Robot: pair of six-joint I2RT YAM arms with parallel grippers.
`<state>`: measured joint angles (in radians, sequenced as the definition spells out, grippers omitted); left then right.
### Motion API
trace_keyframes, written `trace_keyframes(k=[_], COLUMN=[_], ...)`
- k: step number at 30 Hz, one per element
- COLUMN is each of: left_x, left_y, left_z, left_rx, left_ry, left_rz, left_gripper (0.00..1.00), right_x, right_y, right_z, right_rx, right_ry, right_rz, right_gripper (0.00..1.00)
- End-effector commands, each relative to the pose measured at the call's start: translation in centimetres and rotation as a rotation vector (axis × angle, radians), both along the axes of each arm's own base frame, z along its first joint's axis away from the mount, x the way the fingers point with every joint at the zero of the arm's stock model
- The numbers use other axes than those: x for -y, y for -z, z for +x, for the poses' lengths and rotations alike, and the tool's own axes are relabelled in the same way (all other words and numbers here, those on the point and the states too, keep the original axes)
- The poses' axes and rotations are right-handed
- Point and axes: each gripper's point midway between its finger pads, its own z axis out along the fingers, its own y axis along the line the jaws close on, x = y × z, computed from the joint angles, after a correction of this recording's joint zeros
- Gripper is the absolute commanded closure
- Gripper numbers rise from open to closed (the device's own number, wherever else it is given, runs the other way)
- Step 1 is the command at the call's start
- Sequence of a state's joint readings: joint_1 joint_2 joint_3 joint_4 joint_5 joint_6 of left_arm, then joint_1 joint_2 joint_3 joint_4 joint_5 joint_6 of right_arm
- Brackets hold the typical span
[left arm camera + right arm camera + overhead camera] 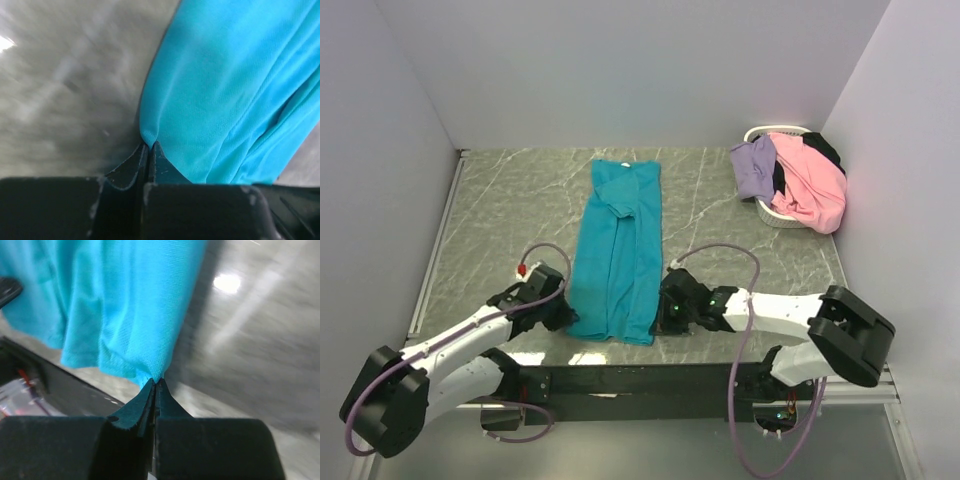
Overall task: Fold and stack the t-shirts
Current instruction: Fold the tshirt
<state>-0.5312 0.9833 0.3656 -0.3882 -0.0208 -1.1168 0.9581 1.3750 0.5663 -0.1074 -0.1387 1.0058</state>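
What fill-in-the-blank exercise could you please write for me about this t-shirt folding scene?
The teal t-shirt lies on the table as a long strip, its sleeves at the ____ end. The left claw and right claw are both ____ on its near corners. The draped t-shirt nearest the right wall, on the white basket, is ____. Missing words: far; shut; pink.

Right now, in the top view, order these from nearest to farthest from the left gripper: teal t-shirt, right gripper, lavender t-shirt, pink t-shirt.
1. teal t-shirt: near left corner pinched in the left gripper.
2. right gripper: across the hem, on the other corner.
3. lavender t-shirt: far right, draped over the basket's left side.
4. pink t-shirt: beside it, further right.
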Motion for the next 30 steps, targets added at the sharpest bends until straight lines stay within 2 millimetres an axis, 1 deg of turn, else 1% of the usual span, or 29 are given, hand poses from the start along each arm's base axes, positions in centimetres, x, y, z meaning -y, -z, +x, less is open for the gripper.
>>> trace_keyframes(k=[1, 4, 5, 6, 8, 10, 11, 12, 13, 14, 15, 16, 18, 19, 20, 22, 23, 24, 25, 26, 27, 28, 29, 30], left_x=[2.3, 3.9, 3.7, 4.1, 4.3, 4.2, 4.3, 4.4, 4.5, 4.5, 4.7, 4.7, 4.7, 4.6, 4.5, 4.4, 4.3, 4.3, 4.1, 4.4, 4.5, 4.2, 4.1, 4.2], left_y=[-0.3, -0.5, -0.2, -0.3, -0.1, 0.1, 0.2, 0.3, 0.3, 0.5, 0.4, 0.2, 0.1, -0.2, -0.5, -0.7, -0.8, -0.7, -0.4, -0.4, -0.2, 0.3, 0.5, 0.7], left_z=[-1.9, -3.0, -3.1, -3.5, -3.9, -4.5, -4.6, -4.9, -4.8, -4.8, -4.8, -4.7, -4.6, -4.5, -4.3, -4.1, -4.1, -4.2, -4.5, -4.5, -4.9, -5.3, -5.5, -5.8], left_rx=[-0.059, -0.083, -0.087, -0.091, -0.104, -0.122, -0.126, -0.128, -0.125, -0.13, -0.123, -0.121, -0.111, -0.107, -0.095, -0.086, -0.084, -0.085, -0.095, -0.091, -0.102, -0.115, -0.122, -0.13], left_ry=[0.011, 0.041, 0.033, 0.043, 0.052, 0.061, 0.068, 0.081, 0.081, 0.086, 0.102, 0.103, 0.119, 0.115, 0.106, 0.107, 0.101, 0.103, 0.103, 0.106, 0.113, 0.116, 0.112, 0.118], left_rz=[-0.065, -0.084, -0.056, -0.051, -0.034, 0.001, 0.009, 0.013, 0.02, 0.024, 0.027, 0.04, 0.06, 0.07, 0.076, 0.083, 0.083, 0.079, 0.08, 0.063, 0.054, 0.06, 0.057, 0.052], left_gripper=[0.99, 0.99, 0.99, 0.99, 0.99, 0.99, 0.99, 0.99, 0.95, 0.89, 0.83, 0.58, 0.46, 0.36, 0.31, 0.25, 0.25, 0.25, 0.27, 0.27, 0.28, 0.29, 0.3, 0.3], right_x=[3.3, 5.1, 6.1, 6.5, 7.9, 8.7, 9.0, 8.9, 9.0, 9.1, 9.2, 9.1, 9.3, 9.3, 9.5, 9.5, 9.5, 9.5, 9.5, 9.3, 9.2, 9.2, 8.6, 8.5], right_y=[1.0, 1.3, 1.6, 1.1, 1.4, 0.9, 0.9, 0.5, 0.5, 0.4, 0.3, 0.0, -0.3, -0.6, -0.7, -1.0, -1.1, -1.1, -0.8, -0.9, -0.9, -0.4, -0.5, -0.4], right_z=[-0.8, -1.4, -1.8, -1.5, -1.8, -1.6, -1.8, -1.7, -1.7, -1.7, -1.6, -1.4, -1.2, -1.0, -0.9, -0.6, -0.3, -0.2, -0.6, -0.2, -0.2, -0.5, -0.6, -0.6], right_rx=[0.008, -0.003, -0.01, 0.008, 0.014, 0.032, 0.031, 0.042, 0.045, 0.048, 0.055, 0.062, 0.08, 0.09, 0.098, 0.112, 0.118, 0.12, 0.104, 0.109, 0.106, 0.095, 0.087, 0.08], right_ry=[0.061, 0.096, 0.108, 0.136, 0.172, 0.204, 0.207, 0.209, 0.211, 0.215, 0.213, 0.215, 0.214, 0.216, 0.224, 0.228, 0.234, 0.236, 0.224, 0.231, 0.232, 0.222, 0.207, 0.209], right_rz=[-0.093, -0.135, -0.169, -0.164, -0.195, -0.193, -0.197, -0.178, -0.179, -0.179, -0.182, -0.183, -0.192, -0.19, -0.195, -0.186, -0.179, -0.174, -0.165, -0.145, -0.129, -0.121, -0.082, -0.068], right_gripper=[1.0, 1.0, 1.0, 1.0, 1.0, 1.0, 0.97, 0.93, 0.84, 0.57, 0.47, 0.42, 0.38, 0.36, 0.33, 0.31, 0.3, 0.3, 0.3, 0.3, 0.3, 0.3, 0.3, 0.3])
